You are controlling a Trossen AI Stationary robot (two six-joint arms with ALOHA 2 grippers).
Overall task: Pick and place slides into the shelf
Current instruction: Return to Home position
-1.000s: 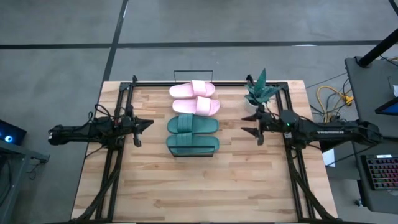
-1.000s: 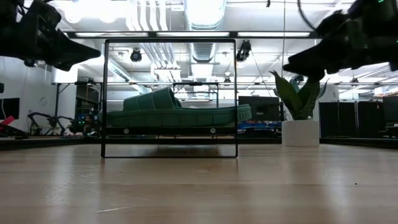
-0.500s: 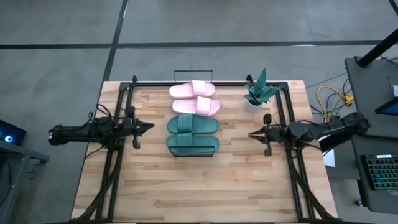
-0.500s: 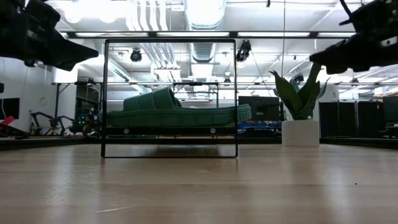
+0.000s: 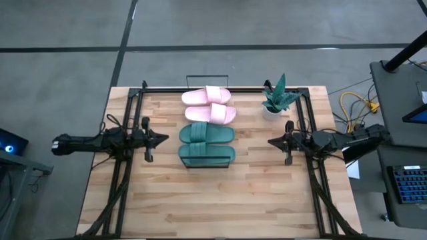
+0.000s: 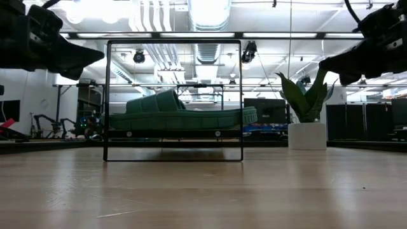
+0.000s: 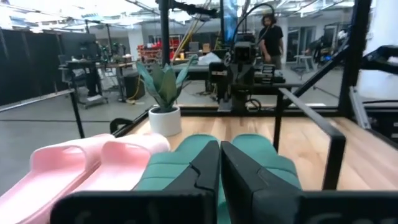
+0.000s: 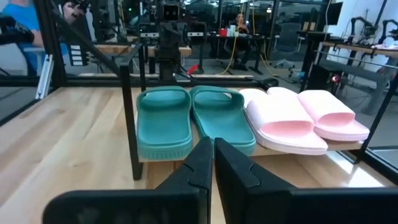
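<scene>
Two pale pink slides point(image 5: 208, 105) and two teal green slides point(image 5: 206, 143) lie side by side in a row on the shelf point(image 5: 230, 162), a board in a thin black frame at the table's middle; they also show in the right wrist view point(image 8: 214, 118). My left gripper point(image 5: 167, 139) hovers shut and empty left of the shelf, pointing at the green slides. My right gripper point(image 5: 269, 142) hovers shut and empty right of the shelf. In the low view the near green slide point(image 6: 181, 114) rests on the board inside the frame.
A small potted plant point(image 5: 278, 99) stands at the far right of the table, near my right arm. Black frame rails point(image 5: 127, 127) run along the table's left and right sides. A person point(image 7: 270, 37) stands in the room beyond the table.
My right gripper has drawn back toward the table's right edge and a little toward the near edge, away from the plant. My left gripper has moved slightly toward the near edge. The slides have stayed still.
</scene>
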